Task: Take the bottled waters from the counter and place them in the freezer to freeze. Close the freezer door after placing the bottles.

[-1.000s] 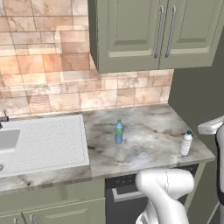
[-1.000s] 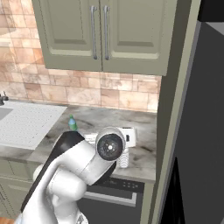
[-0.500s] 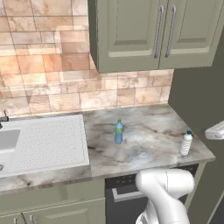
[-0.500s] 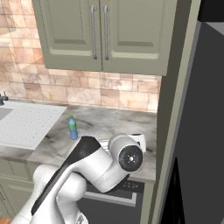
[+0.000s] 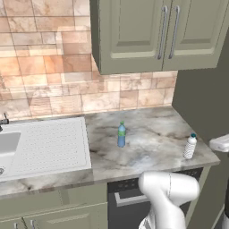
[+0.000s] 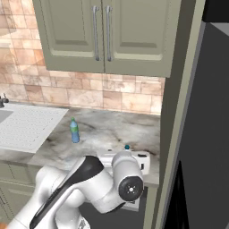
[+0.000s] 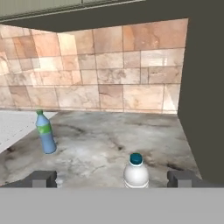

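Note:
On the marbled counter [image 5: 152, 134] the translucent blue bottle [image 5: 121, 134] with a green cap stands upright near the middle. It also appears at the left as the blue bottle [image 7: 45, 132] and beside the drainboard as the blue bottle [image 6: 74, 130]. The white ribbed bottle [image 5: 190, 146] stands near the counter's front right corner. In the hand view the white bottle [image 7: 135, 171] is close in front, between the fingertips [image 7: 41, 178] and a little right of centre. My gripper [image 7: 111, 179] is open wide and holds nothing. The white hand [image 6: 134, 159] hides most of that bottle; only its cap [image 6: 127, 146] shows. I cannot make out the freezer door.
The white sink drainboard [image 5: 49, 143] takes up the counter's left part. Olive wall cabinets [image 5: 156, 31] hang above. A black-fronted dishwasher [image 5: 127, 199] sits under the counter. An olive side panel [image 6: 176, 112] closes the counter's right end, with a tall dark grey appliance [image 6: 210, 112] beyond it.
The arm has swung lower and to the right, bringing the hand down to counter height by the white bottle. Both bottles stand where they were.

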